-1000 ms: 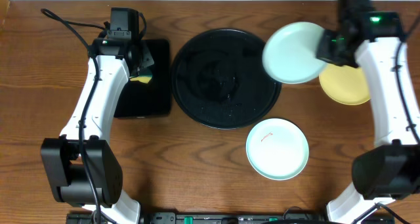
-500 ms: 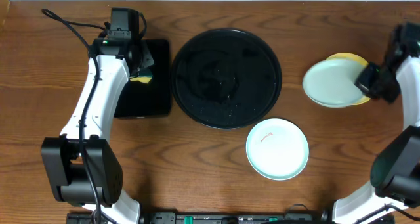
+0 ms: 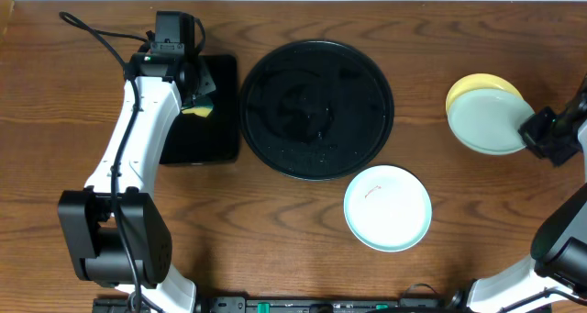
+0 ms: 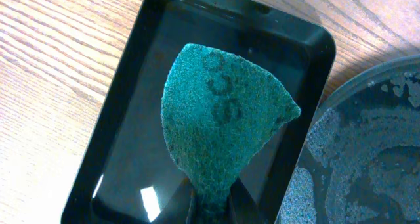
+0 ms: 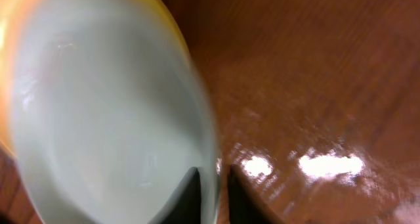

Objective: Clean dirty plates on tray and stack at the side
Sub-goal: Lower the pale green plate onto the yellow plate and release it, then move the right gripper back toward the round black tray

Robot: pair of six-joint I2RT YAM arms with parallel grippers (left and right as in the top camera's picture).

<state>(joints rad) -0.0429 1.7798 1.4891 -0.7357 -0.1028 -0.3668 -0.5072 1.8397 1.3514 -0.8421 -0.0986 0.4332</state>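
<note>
One mint plate (image 3: 491,125) atop one yellow plate (image 3: 468,85), second, smeared mint plate (image 3: 387,207) on table (image 3: 275,230), one wet round tray (image 3: 275,139), left claw (image 4: 213,203) clamping sponge (image 4: 223,112) over rectangular tray (image 4: 141,119), right claw (image 5: 212,178) with grip unclear

Robot lab bench: wood-grain table (image 3: 266,230), white arm (image 3: 138,134) at each side, loose black cable (image 3: 89,30).

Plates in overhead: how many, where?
3. Mint plate on the yellow plate, right of the round tray; red-marked plate on the table near the tray's front rim. None seem hidden.
</note>
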